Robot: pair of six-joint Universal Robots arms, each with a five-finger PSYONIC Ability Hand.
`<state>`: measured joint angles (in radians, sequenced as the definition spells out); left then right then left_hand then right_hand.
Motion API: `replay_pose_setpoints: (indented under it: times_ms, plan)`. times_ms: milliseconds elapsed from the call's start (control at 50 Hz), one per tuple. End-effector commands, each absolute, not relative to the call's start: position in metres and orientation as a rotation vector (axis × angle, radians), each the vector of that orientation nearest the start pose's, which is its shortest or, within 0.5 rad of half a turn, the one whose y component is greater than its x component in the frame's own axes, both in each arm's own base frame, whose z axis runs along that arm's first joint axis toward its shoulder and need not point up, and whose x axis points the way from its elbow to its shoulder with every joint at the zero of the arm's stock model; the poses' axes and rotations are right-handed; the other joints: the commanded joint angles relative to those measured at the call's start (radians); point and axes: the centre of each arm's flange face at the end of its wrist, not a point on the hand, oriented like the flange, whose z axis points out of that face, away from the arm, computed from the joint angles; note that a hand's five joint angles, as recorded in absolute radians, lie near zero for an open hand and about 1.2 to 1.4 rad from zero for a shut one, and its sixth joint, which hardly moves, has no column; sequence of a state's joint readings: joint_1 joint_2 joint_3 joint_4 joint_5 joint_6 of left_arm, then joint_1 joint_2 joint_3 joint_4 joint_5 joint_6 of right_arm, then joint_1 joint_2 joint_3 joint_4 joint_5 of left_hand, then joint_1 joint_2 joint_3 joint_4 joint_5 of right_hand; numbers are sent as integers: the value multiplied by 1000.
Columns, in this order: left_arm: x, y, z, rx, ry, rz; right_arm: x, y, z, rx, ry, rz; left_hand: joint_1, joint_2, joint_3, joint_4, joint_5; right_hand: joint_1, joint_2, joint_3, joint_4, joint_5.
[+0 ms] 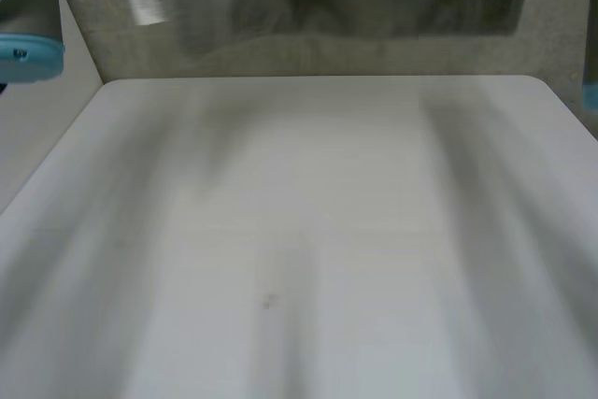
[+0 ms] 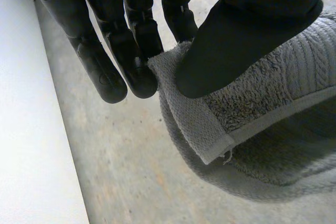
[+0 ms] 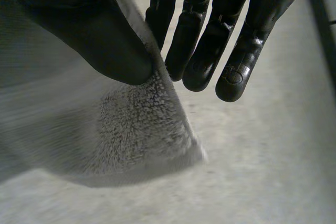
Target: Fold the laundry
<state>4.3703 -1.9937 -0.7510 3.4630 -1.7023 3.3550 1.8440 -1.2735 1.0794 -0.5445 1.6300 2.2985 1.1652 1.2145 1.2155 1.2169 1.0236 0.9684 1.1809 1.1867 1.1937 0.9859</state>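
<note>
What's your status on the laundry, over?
Left robot hand pinching a corner of the grey towel. Right robot hand pinching a corner too. Towel held off the white table. No obstruction seen.

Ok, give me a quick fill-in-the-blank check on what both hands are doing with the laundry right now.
1. The left hand pinches the towel at a hemmed ____.
2. The towel is ____ in colour.
3. The right hand clamps the ____ under its thumb.
4. The table is ____.
Missing words: corner; grey; towel; white.
</note>
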Motion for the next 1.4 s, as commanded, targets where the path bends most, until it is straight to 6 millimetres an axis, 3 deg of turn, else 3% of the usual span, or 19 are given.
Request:
replay_pose_setpoints:
  times_ms: [20,60,120,140,160,180,200,220,240,260,280,300,380,600,780,920,980,1240,1400]
  plan:
    - [-237,-357,383,199,1654,-2745,238,-351,344,819,-1216,2240,231,182,181,179,198,428,215,210,203,236]
    - [-236,-352,347,229,1799,-2669,238,-349,329,857,-1265,2213,231,182,181,179,198,428,215,210,203,236]
    - [-236,-349,325,260,1889,-2616,235,-343,298,927,-1371,2148,231,182,181,179,198,428,215,210,203,236]
    - [-236,-345,301,298,1977,-2559,234,-339,281,963,-1431,2109,231,182,181,179,198,428,215,210,203,236]
    - [-237,-341,278,347,2054,-2504,234,-339,281,963,-1432,2109,231,182,181,179,198,428,215,210,203,236]
    - [-237,-341,278,347,2055,-2504,233,-335,264,998,-1488,2069,231,182,181,179,198,428,215,210,203,236]
    - [-239,-336,256,394,2121,-2455,233,-331,244,1040,-1548,2026,231,182,181,179,198,428,215,210,203,236]
    - [-240,-332,231,446,2185,-2399,233,-331,244,1040,-1549,2025,231,182,181,179,198,428,215,210,203,236]
    - [-240,-332,231,446,2186,-2399,232,-327,224,1080,-1608,1977,231,182,181,179,198,428,215,210,203,236]
    - [-241,-329,207,481,2245,-2340,232,-327,224,1081,-1609,1977,231,182,181,179,198,428,215,210,203,236]
    - [-241,-329,207,481,2246,-2340,232,-321,205,1121,-1665,1932,231,182,181,179,198,428,215,210,203,236]
    - [-241,-325,185,515,2304,-2276,231,-316,189,1157,-1711,1892,231,182,181,179,198,428,215,210,203,236]
    - [-237,-311,146,596,2405,-2104,229,-310,168,1209,-1767,1831,231,182,181,179,198,428,215,210,203,236]
    - [-226,-285,146,694,2485,-1887,225,-298,182,1243,-1857,1751,231,182,181,179,198,428,215,210,203,236]
    - [-213,-294,131,641,2505,-1836,223,-294,181,1263,-1879,1730,231,182,181,179,198,428,215,210,203,236]
    - [-204,-286,137,618,2512,-1819,215,-301,171,1253,-1908,1683,-401,-450,-451,-453,-434,428,215,210,203,236]
    - [-204,-281,142,637,2509,-1841,213,-305,171,1236,-1907,1684,-488,-537,-538,-539,-521,428,215,210,203,236]
    - [-209,-263,136,733,2568,-1837,191,-323,177,1144,-1914,1669,-497,-546,-547,-548,-530,428,215,210,203,236]
    - [-214,-274,123,747,2506,-1913,193,-321,170,1162,-1929,1656,-482,-531,-532,-534,-515,428,215,210,203,236]
